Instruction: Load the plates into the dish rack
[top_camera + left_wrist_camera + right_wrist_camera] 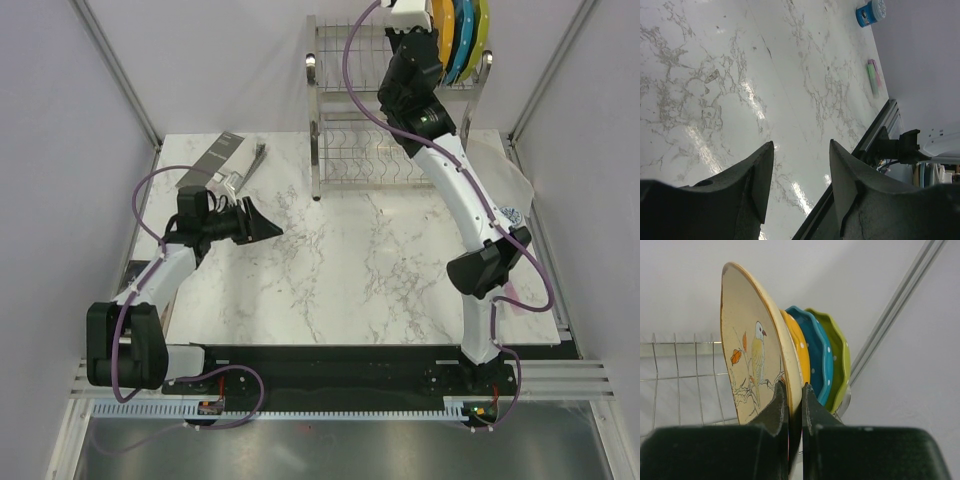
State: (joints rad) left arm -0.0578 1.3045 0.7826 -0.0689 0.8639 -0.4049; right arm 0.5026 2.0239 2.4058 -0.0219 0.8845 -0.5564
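Rack (350, 150): standing at the back of the table (350, 280), in the upper middle of the top view, with its upper tier running to the top edge of the frame.
Right arm (465, 200): reaching from the lower right of the top view up to the right end of the rack's upper tier.
Left arm (160, 275): lying low over the left side of the table, pointing toward the middle of the frame.
Plates: four are standing on edge, side by side, at the right end of the upper tier, in the upper right of the top view.
Tan plate (747, 355): standing leftmost in the row in the right wrist view, with its bird print facing left and its back sitting close against the next plate. The fingers are hiding whether its rim is sitting in a slot.
Orange plate (799, 347): standing just right of the tan plate.
Teal plate (817, 350): standing just right of the orange plate, showing white dots.
Green plate (837, 355): closing the row at the right.
Box (215, 155): grey, lying in the upper left of the table.
Right gripper (794, 392): pinching the lower rim of the tan plate, its jaws drawn nearly together with only the rim between them.
Left gripper (801, 145): hanging above bare marble, its jaws parted partway and holding nothing.
Tub (870, 12): blue, sitting at the top right of the left wrist view, near the table's edge.
Green and pink item (873, 77): lying below the tub in that view and too blurred to identify.
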